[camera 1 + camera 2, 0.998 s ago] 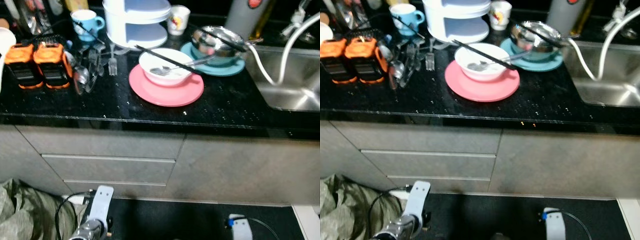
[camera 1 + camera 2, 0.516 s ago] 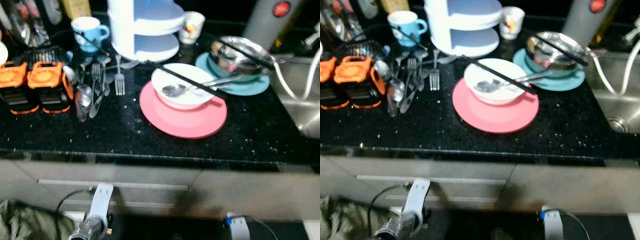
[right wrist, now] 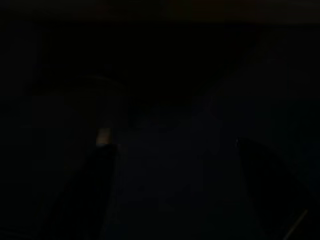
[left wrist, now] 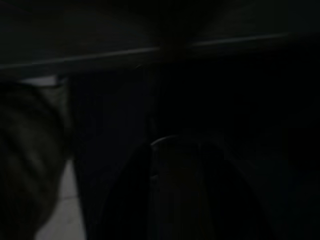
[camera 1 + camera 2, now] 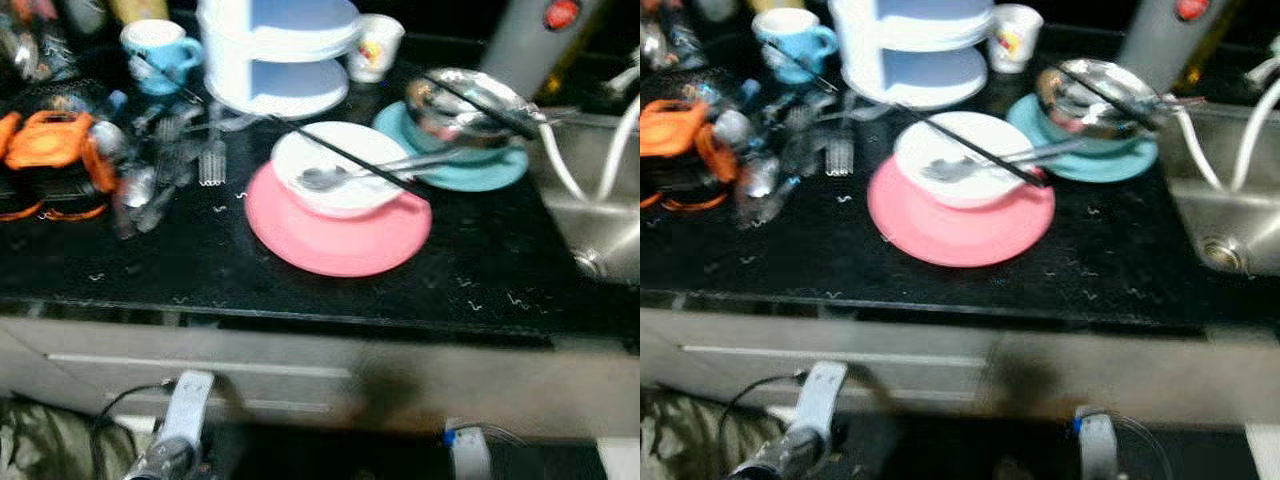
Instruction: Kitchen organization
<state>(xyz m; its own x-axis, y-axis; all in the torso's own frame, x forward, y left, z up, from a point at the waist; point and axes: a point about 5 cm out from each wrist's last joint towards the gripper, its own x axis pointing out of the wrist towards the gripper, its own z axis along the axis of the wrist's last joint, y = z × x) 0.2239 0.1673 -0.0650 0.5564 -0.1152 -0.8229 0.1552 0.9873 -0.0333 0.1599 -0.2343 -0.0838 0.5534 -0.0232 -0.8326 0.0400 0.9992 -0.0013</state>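
Left eye view, blurred by motion: a black speckled countertop above grey drawer fronts. Near the middle of the counter lies a pink plate bearing a white bowl; a metal spoon rests in the bowl and a pair of black chopsticks lies across its rim. Behind and to the right, a teal plate carries a steel bowl, likewise crossed by dark chopsticks. A white tiered container stands at the back, with a small printed cup just beside it on the right and a blue mug on its left. Loose forks and spoons lie scattered to the left of the pink plate, next to an orange-and-black object at the counter's left edge. The steel sink occupies the right side, with pale hoses curving over its rim. Both arms hang low before the drawers: the left arm beside a crumpled greenish bag, the right arm near the bottom edge. Both wrist views are very dark; the right gripper shows two dim fingers standing well apart, whereas the left gripper's state cannot be told.
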